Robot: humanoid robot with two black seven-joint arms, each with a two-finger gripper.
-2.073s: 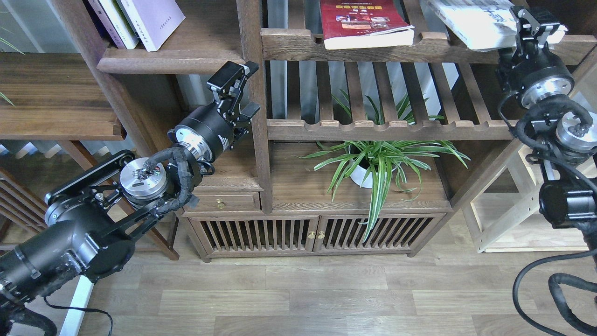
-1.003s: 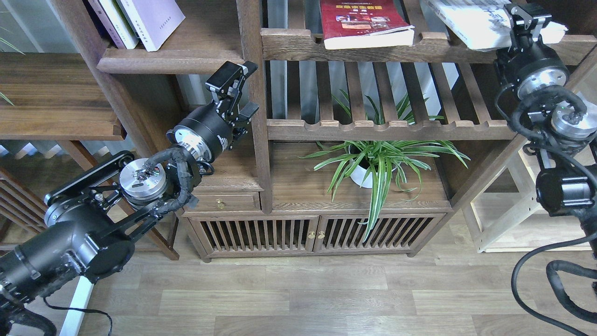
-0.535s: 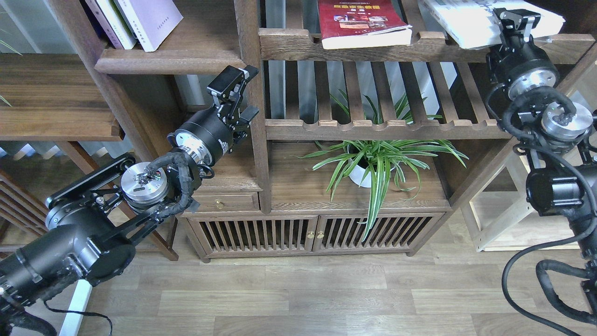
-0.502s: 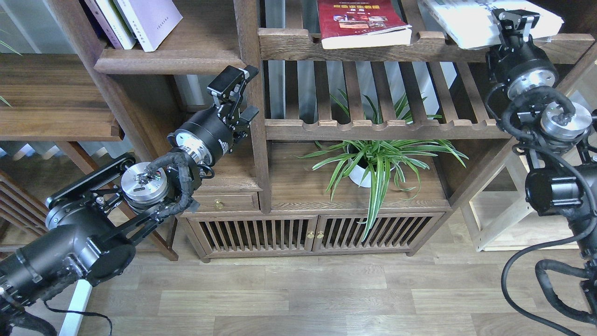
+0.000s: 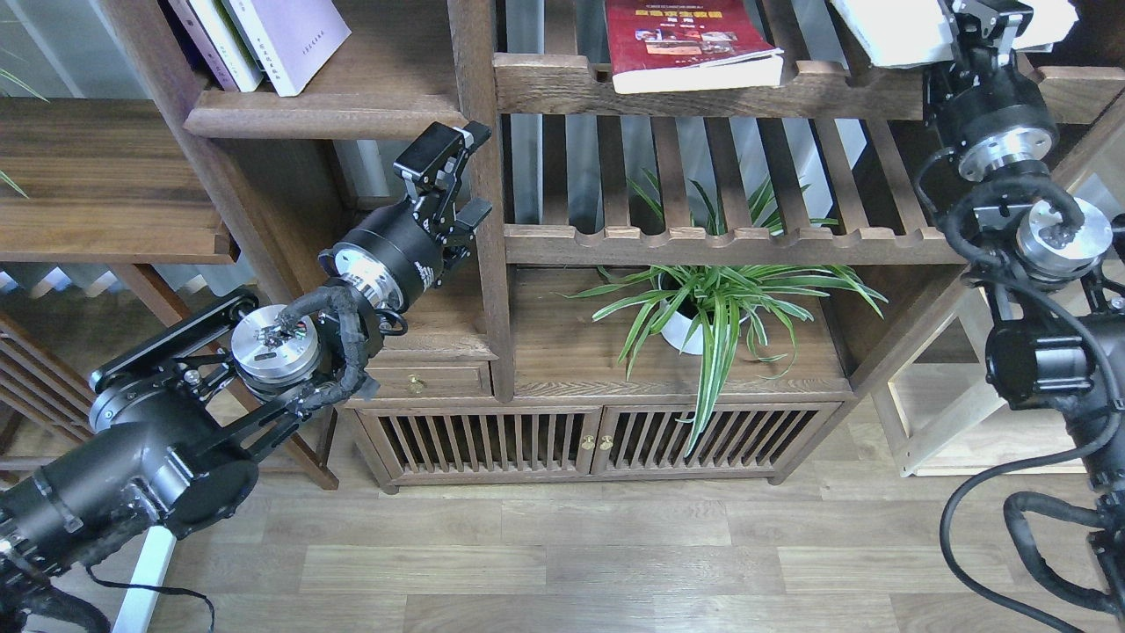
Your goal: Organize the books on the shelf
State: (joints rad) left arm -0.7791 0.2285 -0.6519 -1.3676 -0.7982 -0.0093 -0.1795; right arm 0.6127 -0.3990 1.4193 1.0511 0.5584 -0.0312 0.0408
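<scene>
My right gripper (image 5: pixel 991 16) is at the top right, shut on the front edge of the large white book (image 5: pixel 888 31), which is raised off the top slatted rail and cut off by the frame's top. The red book (image 5: pixel 694 44) with the yellow title lies flat on the top slatted shelf. The pale lavender book (image 5: pixel 294 35) leans with other books on the solid dark-brown shelf (image 5: pixel 325 119) at the upper left. My left gripper (image 5: pixel 468 174) is open and empty, below that shelf and next to the bookcase post.
A potted spider plant (image 5: pixel 703 308) stands on the cabinet top (image 5: pixel 562 352) under the lower slatted shelf (image 5: pixel 729 237). A small drawer (image 5: pixel 422 382) is under my left arm. A dark side table (image 5: pixel 105 185) is at the left and a light wooden frame (image 5: pixel 949 422) at the right.
My right gripper has closed in on the white book's edge and moved up with it, so the book has lifted off the slatted rail. My left arm has hardly moved.
</scene>
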